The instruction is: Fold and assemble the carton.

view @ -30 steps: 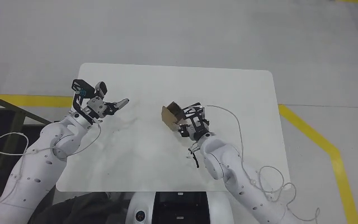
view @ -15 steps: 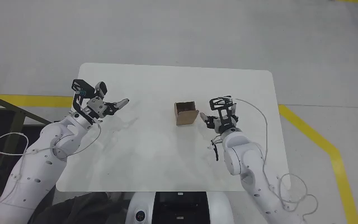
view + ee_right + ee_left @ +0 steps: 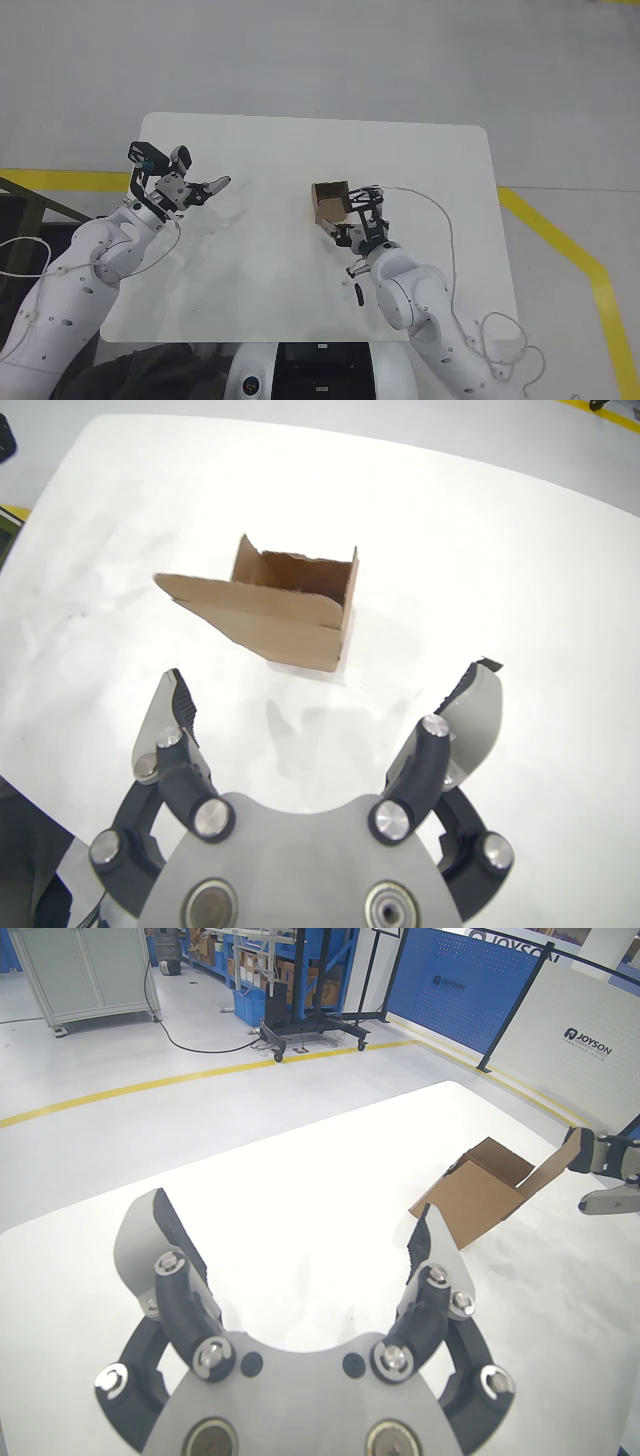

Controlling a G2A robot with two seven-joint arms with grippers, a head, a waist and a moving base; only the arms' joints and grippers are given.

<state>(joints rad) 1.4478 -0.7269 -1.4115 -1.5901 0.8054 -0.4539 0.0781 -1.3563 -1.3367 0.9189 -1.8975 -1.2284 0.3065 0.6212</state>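
The inside floor of the carton [image 3: 330,200] is in shadow and hard to make out. From the left wrist view, the right gripper [image 3: 595,1173] is cut off at the picture's edge. One of its dark pads sits right at the tip of the carton's raised flap, and whether they touch cannot be told. From above, that gripper's fingers crowd the carton's near corner, so the gap there is also unclear.

The carton stands near the middle of the table [image 3: 300,140], slightly toward the right arm's side. It is plain brown cardboard, small and boxy, open at the top with its walls upright. One long flap [image 3: 240,605] is unfolded and slopes outward from one wall, ending in a narrow point. The top edge of the far wall looks rough and uneven.

The right gripper is spread wide over the table, with nothing between its ribbed pads.

The left gripper [image 3: 292,1213] hangs over the table's left part, well apart from the carton. Its fingers are wide apart and hold nothing.
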